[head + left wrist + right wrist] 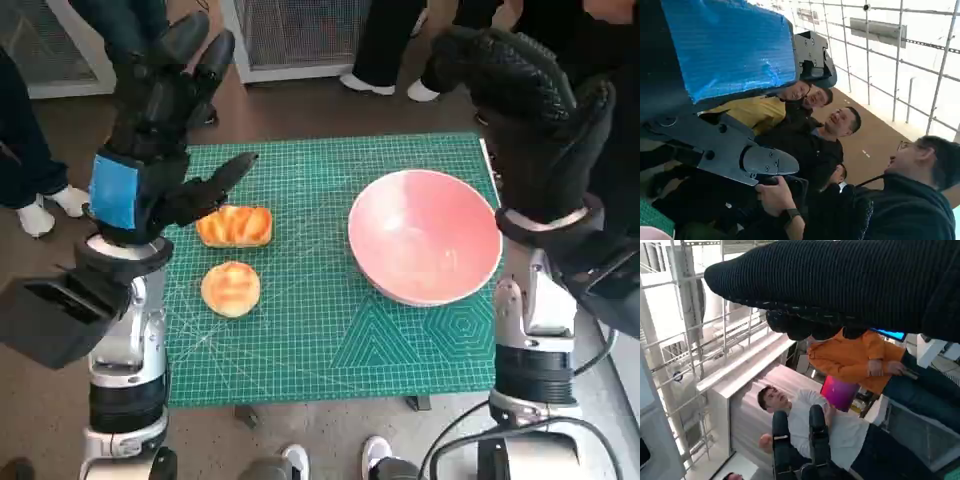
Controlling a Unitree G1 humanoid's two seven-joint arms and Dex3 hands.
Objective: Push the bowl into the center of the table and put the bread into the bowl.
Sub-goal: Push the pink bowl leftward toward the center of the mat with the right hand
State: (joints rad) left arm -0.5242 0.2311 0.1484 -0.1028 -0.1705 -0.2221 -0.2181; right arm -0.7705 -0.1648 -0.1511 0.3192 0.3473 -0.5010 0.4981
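Observation:
A pink bowl (425, 236) stands empty on the right part of the green cutting mat (330, 320). Two golden bread pieces lie on the mat's left: a long loaf (235, 226) and a round bun (230, 288) nearer me. My left hand (160, 130), black with blue tape, is raised above the mat's left edge, fingers apart, holding nothing; one finger overlaps the long loaf in the head view, but is well clear of it. My right hand (525, 100) in the black glove is raised above the mat's right edge beside the bowl, empty, its fingers curled loosely. Both wrist views look up at people, not the table.
The mat covers the small table; brown floor shows around it. Several people's legs and shoes (370, 85) stand past the far edge, and more feet (40, 212) at the left. Several people (840, 125) fill the left wrist view; standing people (805, 415) appear in the right wrist view.

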